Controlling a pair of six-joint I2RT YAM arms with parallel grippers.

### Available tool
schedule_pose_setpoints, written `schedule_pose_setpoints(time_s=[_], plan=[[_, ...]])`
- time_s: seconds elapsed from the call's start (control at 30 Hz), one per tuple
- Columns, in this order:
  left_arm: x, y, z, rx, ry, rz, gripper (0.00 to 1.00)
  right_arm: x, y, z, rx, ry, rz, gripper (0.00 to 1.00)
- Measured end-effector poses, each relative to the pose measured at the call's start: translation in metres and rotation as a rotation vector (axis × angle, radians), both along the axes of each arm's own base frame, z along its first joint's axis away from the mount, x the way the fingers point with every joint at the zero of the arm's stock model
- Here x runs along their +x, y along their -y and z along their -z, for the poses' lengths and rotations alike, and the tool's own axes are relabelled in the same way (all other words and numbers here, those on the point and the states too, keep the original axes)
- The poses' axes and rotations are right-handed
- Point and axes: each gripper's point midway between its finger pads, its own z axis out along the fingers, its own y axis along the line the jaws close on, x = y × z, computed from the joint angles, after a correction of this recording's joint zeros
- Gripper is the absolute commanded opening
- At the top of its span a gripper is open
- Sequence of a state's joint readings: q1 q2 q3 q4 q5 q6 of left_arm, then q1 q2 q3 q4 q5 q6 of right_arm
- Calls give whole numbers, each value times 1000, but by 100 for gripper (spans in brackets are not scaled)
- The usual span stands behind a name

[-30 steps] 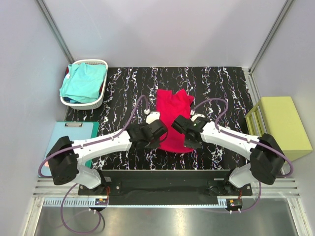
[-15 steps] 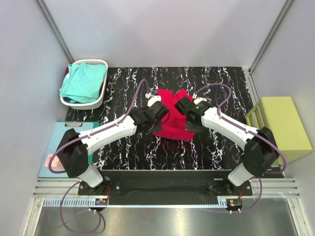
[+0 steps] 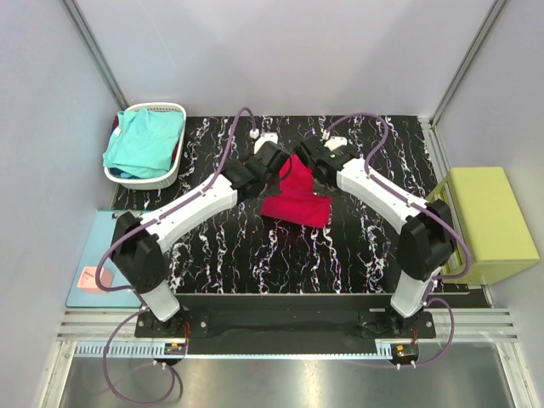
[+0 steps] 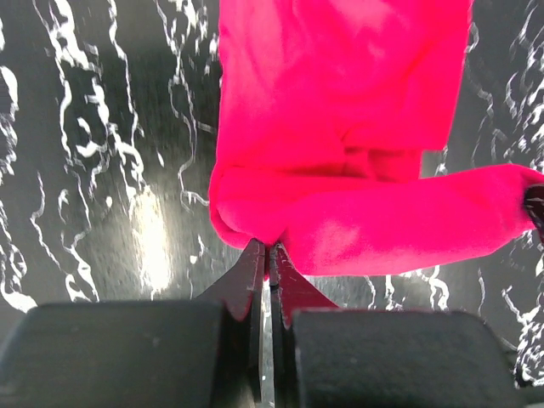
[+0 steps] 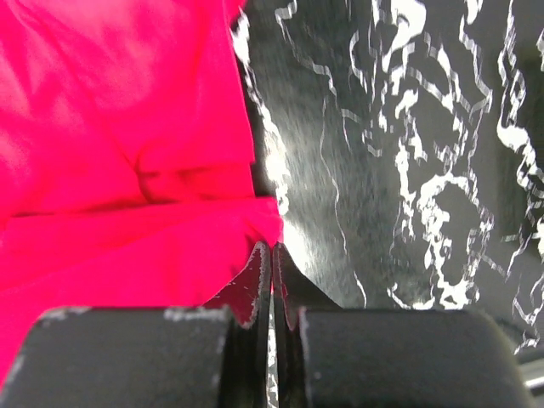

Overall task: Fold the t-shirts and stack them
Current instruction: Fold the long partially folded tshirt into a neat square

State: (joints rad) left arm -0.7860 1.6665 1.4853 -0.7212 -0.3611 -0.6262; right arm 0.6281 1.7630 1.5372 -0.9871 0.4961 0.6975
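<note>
The crimson-red t-shirt point(image 3: 299, 202) lies on the black marbled table point(image 3: 374, 255), its near hem lifted and doubled back over itself. My left gripper point(image 3: 279, 165) is shut on the left corner of that raised edge, where the red t-shirt point(image 4: 340, 153) bunches at the fingertips of the left gripper point(image 4: 269, 248). My right gripper point(image 3: 308, 161) is shut on the right corner, and the right gripper point(image 5: 272, 248) pinches the red t-shirt point(image 5: 119, 170) at its edge. The turquoise t-shirt point(image 3: 143, 143) sits crumpled in the white basket point(image 3: 172, 174) at the far left.
A flat light-blue mat point(image 3: 95, 255) lies at the near left beside the table. A yellow-green block point(image 3: 489, 223) stands off the table's right edge. Both arms stretch across the middle of the table toward its far side.
Both grippers have travelled from mid-table toward the far side, carrying the red t-shirt's near edge up and over the rest. The shirt now looks shorter and sits farther back.
</note>
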Motion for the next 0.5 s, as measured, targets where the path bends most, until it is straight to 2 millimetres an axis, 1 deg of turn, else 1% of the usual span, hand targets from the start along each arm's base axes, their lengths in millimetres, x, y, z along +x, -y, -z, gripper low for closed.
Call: schedule_pose_setpoints(time_s=[0.17,0.27,0.37,0.5], plan=[[19,1,-14,-3,33,-7,0,24,-3,-12,-18,41,-3,0],[34,-1,-16,-2,43,-21,0,42,-1,-15,-31,58,6,0],[47,-6,-9,14,34,-39,0,54,2,-15,-35,65,16,0],[63,-11,5,37,11,-56,0,76,1,-14,-40,74,21,0]])
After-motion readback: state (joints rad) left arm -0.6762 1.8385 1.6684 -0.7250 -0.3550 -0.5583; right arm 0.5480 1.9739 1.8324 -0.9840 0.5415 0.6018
